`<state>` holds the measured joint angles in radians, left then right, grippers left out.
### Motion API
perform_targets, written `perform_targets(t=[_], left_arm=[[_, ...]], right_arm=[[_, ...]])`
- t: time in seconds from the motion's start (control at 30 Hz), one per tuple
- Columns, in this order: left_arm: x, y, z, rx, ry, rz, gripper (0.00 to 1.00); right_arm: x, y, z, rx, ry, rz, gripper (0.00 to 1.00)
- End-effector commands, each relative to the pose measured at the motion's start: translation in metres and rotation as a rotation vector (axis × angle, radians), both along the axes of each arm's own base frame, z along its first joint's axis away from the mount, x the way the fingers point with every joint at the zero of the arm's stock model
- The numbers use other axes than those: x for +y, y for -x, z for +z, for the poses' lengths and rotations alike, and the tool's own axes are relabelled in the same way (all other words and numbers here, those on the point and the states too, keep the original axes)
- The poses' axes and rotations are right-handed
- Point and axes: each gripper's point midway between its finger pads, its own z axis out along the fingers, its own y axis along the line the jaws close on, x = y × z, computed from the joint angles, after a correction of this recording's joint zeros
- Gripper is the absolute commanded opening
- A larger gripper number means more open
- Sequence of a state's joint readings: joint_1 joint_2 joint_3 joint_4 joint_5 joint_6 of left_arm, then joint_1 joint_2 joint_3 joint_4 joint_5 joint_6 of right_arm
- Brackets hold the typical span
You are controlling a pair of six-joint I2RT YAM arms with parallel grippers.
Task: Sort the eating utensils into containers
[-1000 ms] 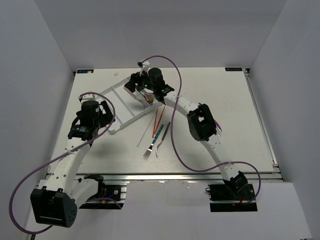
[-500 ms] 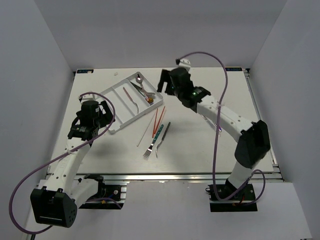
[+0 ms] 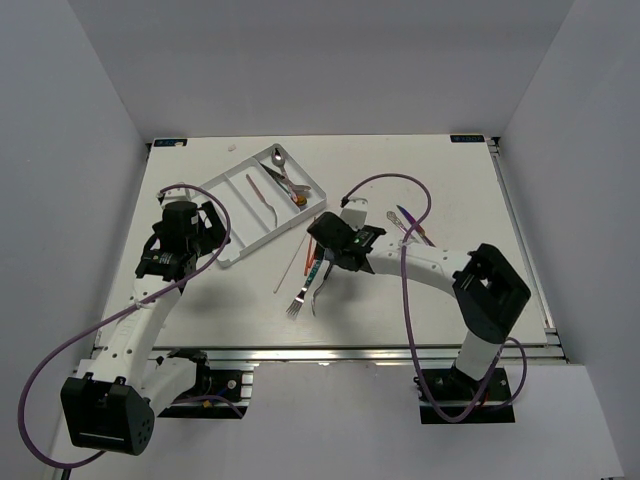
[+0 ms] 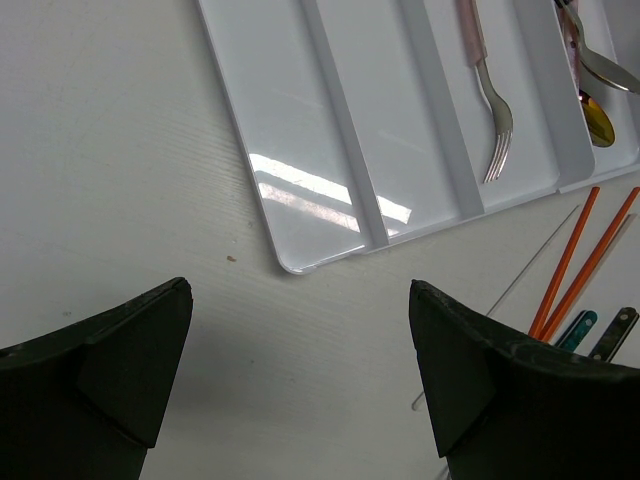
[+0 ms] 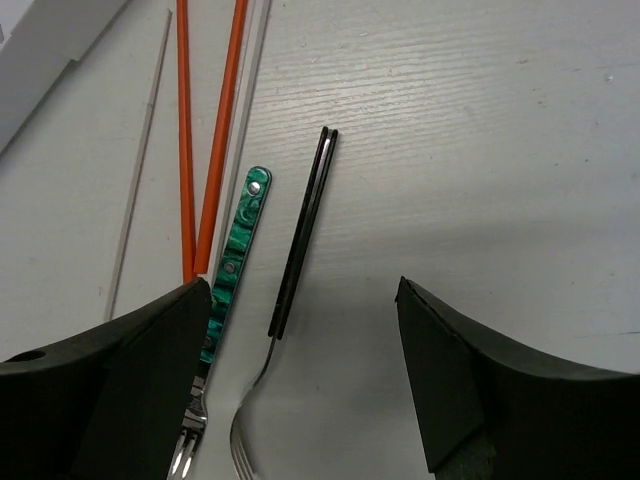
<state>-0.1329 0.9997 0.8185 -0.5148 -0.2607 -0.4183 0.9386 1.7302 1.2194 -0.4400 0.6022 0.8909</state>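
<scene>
The white tray (image 3: 232, 222) lies at the back left, its long compartments being the containers. One compartment holds a pink-handled fork (image 4: 487, 95); the one beside it holds spoons (image 3: 283, 172). On the table lie two orange chopsticks (image 5: 184, 140), a pale chopstick (image 5: 136, 195), a teal-handled fork (image 5: 233, 265) and a black-handled fork (image 5: 301, 235). My right gripper (image 5: 300, 385) hangs open low over the two forks, with the black handle between its fingers and nothing gripped. My left gripper (image 4: 298, 385) is open over bare table just short of the tray's near corner.
Iridescent cutlery (image 3: 408, 220) lies on the table behind my right arm. The tray's corner (image 5: 35, 50) shows at the top left of the right wrist view. Purple cables loop above both arms.
My right arm has left the tray's far compartment, swung out to the right and come down over the loose forks. The left arm has not moved.
</scene>
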Motion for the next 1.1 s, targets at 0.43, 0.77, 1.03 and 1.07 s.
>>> perform_targets(t=[0.43, 0.77, 1.03, 1.07], left_arm=[[-0.008, -0.003, 0.014, -0.045, 0.016, -0.037, 0.98], [-0.009, -0.003, 0.013, -0.040, 0.014, -0.042, 0.98], [-0.008, -0.003, 0.013, -0.042, 0.009, -0.037, 0.98], [-0.007, -0.003, 0.014, -0.044, 0.005, -0.032, 0.98]], right_arm=[[0.002, -0.005, -0.061, 0.047, 0.088, -0.186, 0.50], [-0.013, 0.004, -0.058, 0.040, 0.051, -0.250, 0.00], [0.103, -0.026, 0.077, -0.253, -0.289, 0.497, 0.00], [0.116, -0.031, 0.083, -0.272, -0.307, 0.574, 0.00]])
